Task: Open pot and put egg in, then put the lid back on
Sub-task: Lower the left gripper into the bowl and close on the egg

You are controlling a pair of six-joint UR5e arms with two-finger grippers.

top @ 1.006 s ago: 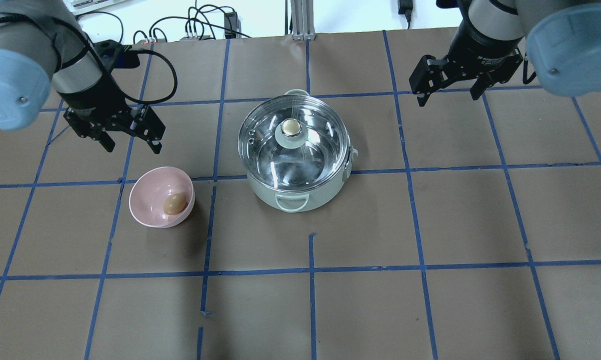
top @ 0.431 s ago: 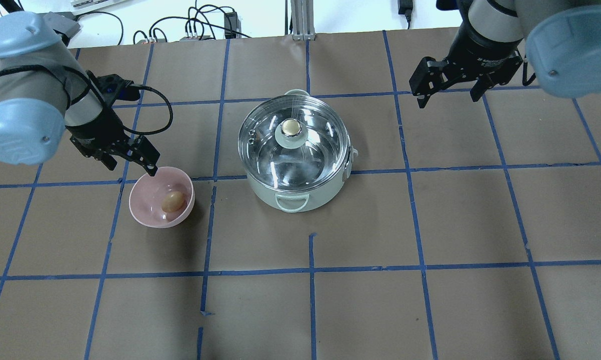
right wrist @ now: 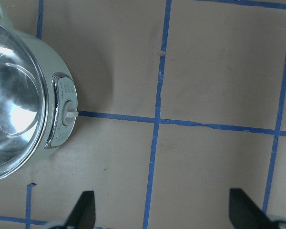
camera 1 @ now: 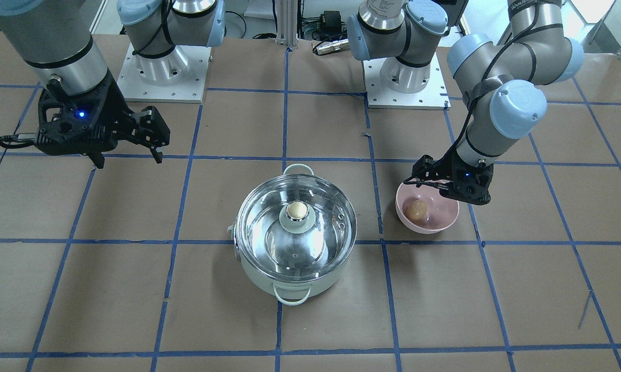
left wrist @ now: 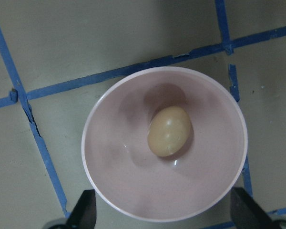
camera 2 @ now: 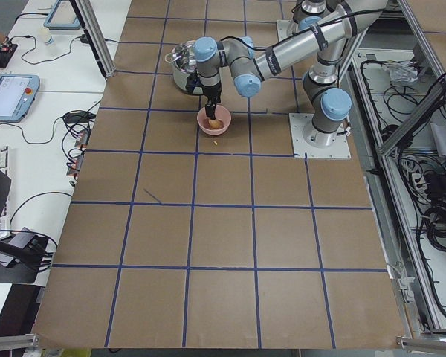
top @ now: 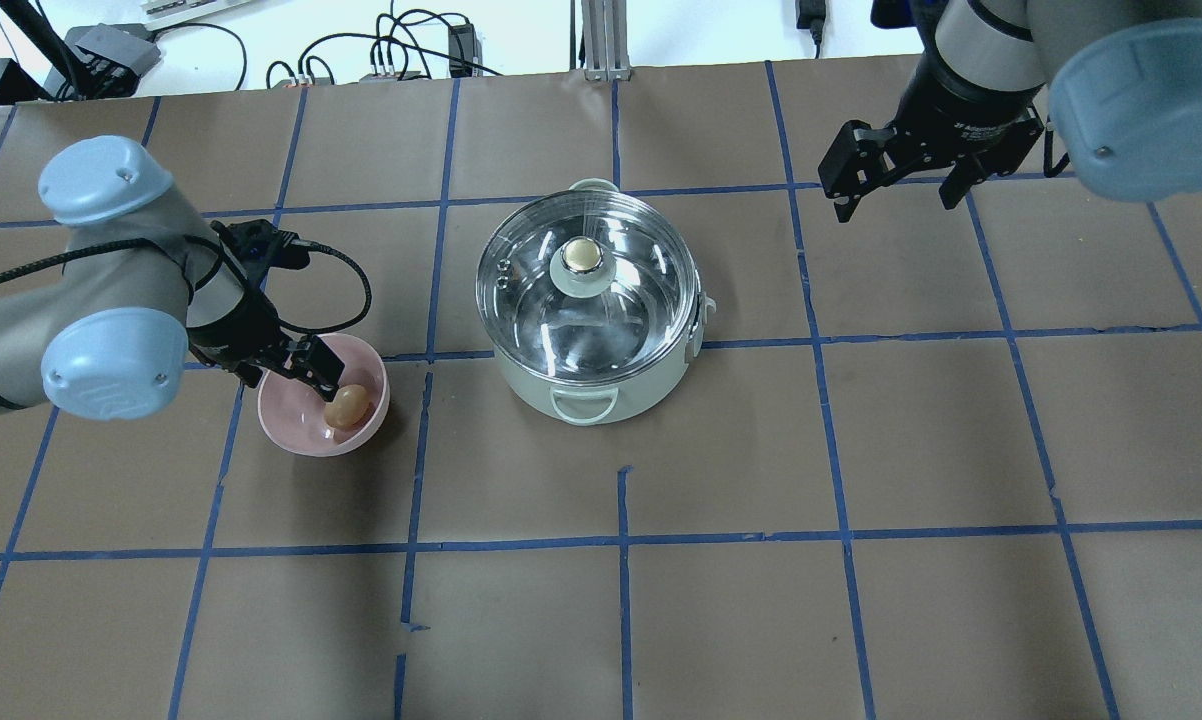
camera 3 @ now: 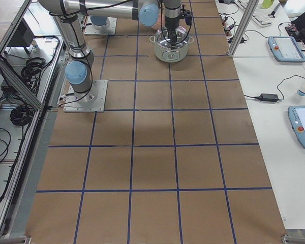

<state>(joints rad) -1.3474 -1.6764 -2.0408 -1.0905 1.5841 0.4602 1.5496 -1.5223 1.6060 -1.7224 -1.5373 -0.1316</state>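
Note:
The pot (top: 641, 390) stands mid-table with the glass lid (top: 633, 300) on it, its cream-gold knob (top: 583, 256) at the centre. The brown egg (top: 348, 407) lies in a pink bowl (top: 296, 432) left of the pot. My left gripper (top: 296, 368) is open and hangs low over the bowl's back left rim, just above the egg. In the left wrist view the egg (left wrist: 169, 131) lies inside the bowl (left wrist: 124, 181), between the spread fingers (left wrist: 87, 210). My right gripper (top: 896, 195) is open and empty, high at the back right, away from the pot (right wrist: 19, 109).
The table is brown paper with a blue tape grid. The pot has a control panel with a small lever (right wrist: 66, 112) on its right side. Cables and boxes (top: 401, 50) lie beyond the table's back edge. The two arm bases (camera 1: 160, 67) stand behind the pot.
My left arm has swung forward and down, bringing its open gripper from behind the bowl to just over it. The right gripper, pot, lid and egg have barely moved.

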